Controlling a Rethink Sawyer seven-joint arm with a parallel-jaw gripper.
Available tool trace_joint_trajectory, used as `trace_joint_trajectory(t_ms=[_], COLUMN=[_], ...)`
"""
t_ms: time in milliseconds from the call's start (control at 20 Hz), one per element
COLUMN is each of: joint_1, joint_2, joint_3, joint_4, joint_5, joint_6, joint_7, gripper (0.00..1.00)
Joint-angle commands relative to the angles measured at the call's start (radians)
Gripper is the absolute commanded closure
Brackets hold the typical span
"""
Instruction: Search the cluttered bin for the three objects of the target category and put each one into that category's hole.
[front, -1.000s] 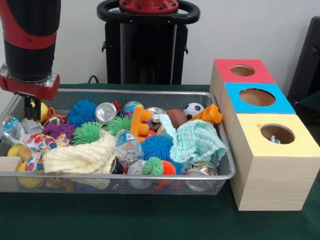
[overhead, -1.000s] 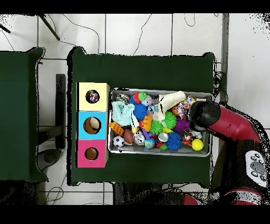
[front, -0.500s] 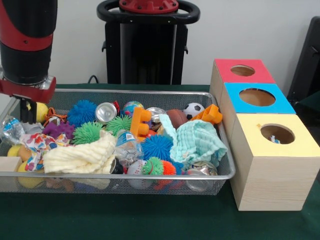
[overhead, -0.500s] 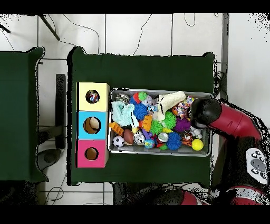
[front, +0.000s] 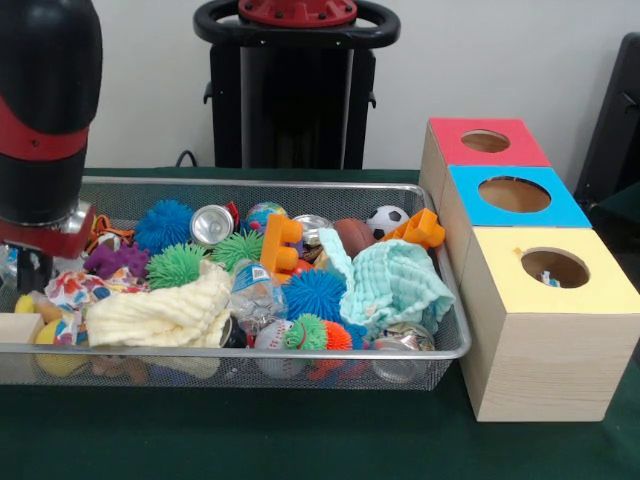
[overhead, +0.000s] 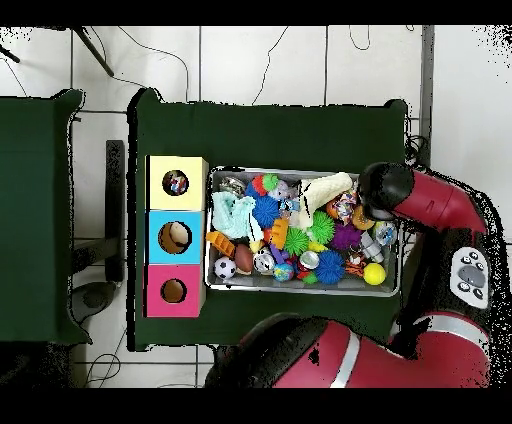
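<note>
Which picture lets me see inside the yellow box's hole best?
The overhead view: it looks straight down the yellow box's hole, showing something colourful inside. The front view shows the hole slanted, with only a small bit peeking at its edge.

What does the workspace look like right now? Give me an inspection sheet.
Surface: dark green table cover.
Job's things: wire mesh bin crammed; cream knitted cloth on top near the front rim; dotted cloth beside it; yellow-topped box, something already in its hole.
Clutter: spiky balls, orange block, cans, mint cloth.
Gripper: gripper low over the bin's end by the dotted cloth; open or shut unclear.
Cables: on the floor beyond the table.
Surroundings: tiled floor, second green table.
</note>
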Motion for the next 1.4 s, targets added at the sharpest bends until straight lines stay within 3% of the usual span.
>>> trace_joint_trajectory(t_ms=[50, 200, 300, 800, 1400], joint_1=[0.044, 0.057, 0.058, 0.053, 0.059], joint_2=[0.177, 0.202, 0.179, 0.149, -0.016], joint_3=[-0.019, -0.019, -0.003, 0.038, 0.041], joint_4=[-0.242, -0.286, -0.242, -0.208, -0.066], joint_5=[0.055, 0.063, 0.07, 0.113, 0.134], joint_6=[0.191, 0.237, 0.22, 0.203, 0.218], joint_7=[0.319, 0.308, 0.281, 0.227, 0.163], gripper=[1.0, 1.0, 1.0, 1.0, 1.0])
